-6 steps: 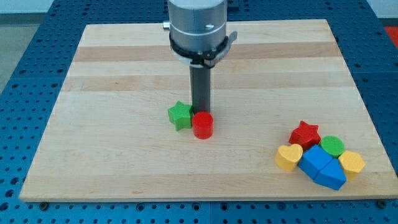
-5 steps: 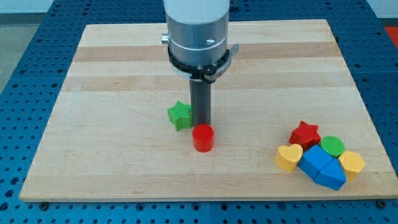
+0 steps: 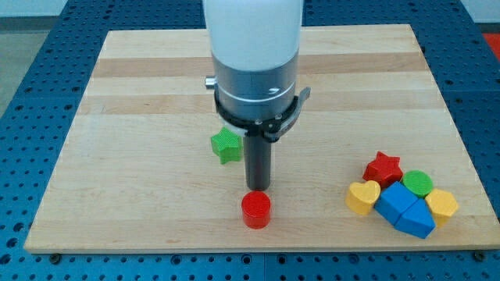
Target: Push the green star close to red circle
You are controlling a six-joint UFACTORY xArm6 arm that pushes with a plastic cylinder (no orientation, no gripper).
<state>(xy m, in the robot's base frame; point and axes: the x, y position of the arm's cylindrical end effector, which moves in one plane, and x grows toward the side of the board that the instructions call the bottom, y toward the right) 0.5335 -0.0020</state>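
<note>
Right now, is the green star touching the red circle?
No. The green star sits apart from the red circle, with my tip just above the circle and bare board between the two blocks.

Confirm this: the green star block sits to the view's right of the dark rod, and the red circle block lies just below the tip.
Wrong side. The camera view shows the green star block to the view's left of the dark rod. The red circle block does lie just below my tip.
</note>
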